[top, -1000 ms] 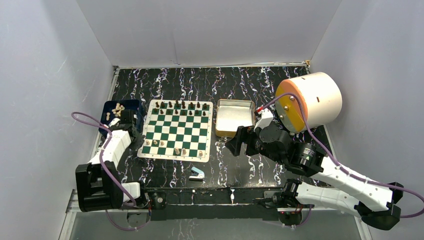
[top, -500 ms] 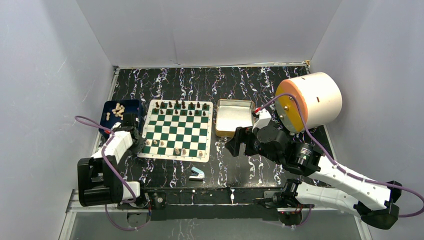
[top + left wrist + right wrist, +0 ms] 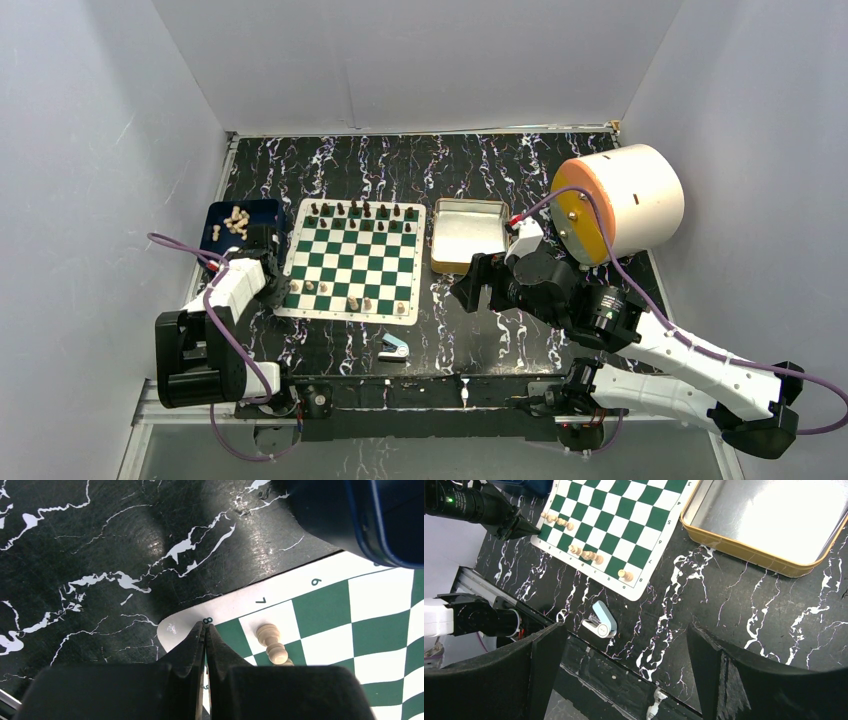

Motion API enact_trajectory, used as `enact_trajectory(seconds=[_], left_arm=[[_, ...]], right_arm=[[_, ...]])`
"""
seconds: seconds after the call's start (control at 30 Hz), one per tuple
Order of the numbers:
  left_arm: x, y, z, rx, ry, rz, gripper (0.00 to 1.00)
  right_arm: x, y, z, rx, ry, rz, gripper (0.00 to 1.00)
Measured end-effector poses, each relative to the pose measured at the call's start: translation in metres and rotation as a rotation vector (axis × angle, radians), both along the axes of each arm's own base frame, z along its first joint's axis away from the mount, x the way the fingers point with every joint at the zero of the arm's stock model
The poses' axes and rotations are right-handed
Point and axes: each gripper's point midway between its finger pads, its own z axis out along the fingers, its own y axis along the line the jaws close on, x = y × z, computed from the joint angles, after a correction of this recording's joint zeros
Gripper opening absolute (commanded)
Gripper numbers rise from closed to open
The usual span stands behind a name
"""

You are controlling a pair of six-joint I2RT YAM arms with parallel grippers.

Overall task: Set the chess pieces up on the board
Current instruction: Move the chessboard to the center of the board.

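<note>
Left wrist view: left gripper (image 3: 205, 626) has its fingers pressed together, with nothing visible between them. The tips hover over the corner of the board (image 3: 380, 625), at the cream border by the printed 8. Just right of the tips, one pale piece (image 3: 272, 644) sits on the edge squares. Whether it stands upright I cannot tell. Further right and ahead of the tips is the dark blue tray (image 3: 385, 525), off the board. Left of the fingers is the black marbled table (image 3: 75, 545).

Top external view: pale pieces (image 3: 236, 219) are heaped in the tray just beyond the left gripper. Dark pieces (image 3: 360, 210) line the board's far edge, well ahead and to the right of it. A few more pale ones (image 3: 352, 301) dot the near rows, rightward from its tips.

Right wrist view: right gripper (image 3: 624, 627) has its fingers spread wide and holds nothing. It hangs above bare table, clear of the board. A blue-and-white stapler-like object (image 3: 600, 621) lies between the fingers, near the left one. The silver tin (image 3: 774, 515) is ahead and to the right, and the board's near corner is ahead and to the left. In the top external view, a white cylinder with an orange face (image 3: 620, 200) sits just beyond this arm.
</note>
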Motion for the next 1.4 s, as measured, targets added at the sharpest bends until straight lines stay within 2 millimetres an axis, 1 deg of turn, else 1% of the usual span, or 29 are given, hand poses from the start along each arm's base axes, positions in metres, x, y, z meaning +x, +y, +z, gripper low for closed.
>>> enact_trajectory(seconds=[0.57,0.67,0.73,0.8,0.87,0.9,1.03,1.13,1.23,1.3,1.4], left_arm=[[-0.016,0.001,0.003,0.007,0.065,0.002,0.0],[-0.018,0.002,0.009,0.01,0.083,-0.012,0.0],[-0.013,0.005,0.021,0.027,0.076,-0.017,0.04],[-0.004,0.011,0.037,0.057,0.051,-0.015,0.09],[0.009,0.017,0.056,0.089,0.009,-0.02,0.3],[0.016,0.019,0.065,0.101,-0.017,-0.033,0.36],[0.048,0.019,0.097,0.121,-0.137,-0.159,0.46],[0.075,0.018,0.122,0.148,-0.224,-0.268,0.61],[0.102,0.021,0.147,0.195,-0.29,-0.354,0.63],[0.119,0.025,0.16,0.228,-0.306,-0.396,0.64],[0.146,0.032,0.164,0.258,-0.301,-0.444,0.65]], right_arm=[[-0.002,0.001,0.0,0.004,0.005,0.01,0.99],[-0.002,0.001,0.0,0.004,0.005,0.01,0.99],[-0.002,0.001,0.0,0.004,0.007,0.013,0.99],[-0.003,0.002,-0.001,0.003,0.009,0.016,0.99],[-0.003,0.003,-0.002,-0.002,0.012,0.018,0.99],[-0.003,0.003,-0.003,-0.005,0.014,0.02,0.99],[-0.003,0.005,-0.007,-0.019,0.019,0.026,0.99],[-0.002,0.006,-0.008,-0.031,0.016,0.033,0.99],[-0.002,0.006,-0.008,-0.04,0.009,0.041,0.99],[-0.001,0.007,-0.006,-0.047,0.001,0.047,0.99],[0.0,0.008,-0.002,-0.05,-0.012,0.054,0.99]])
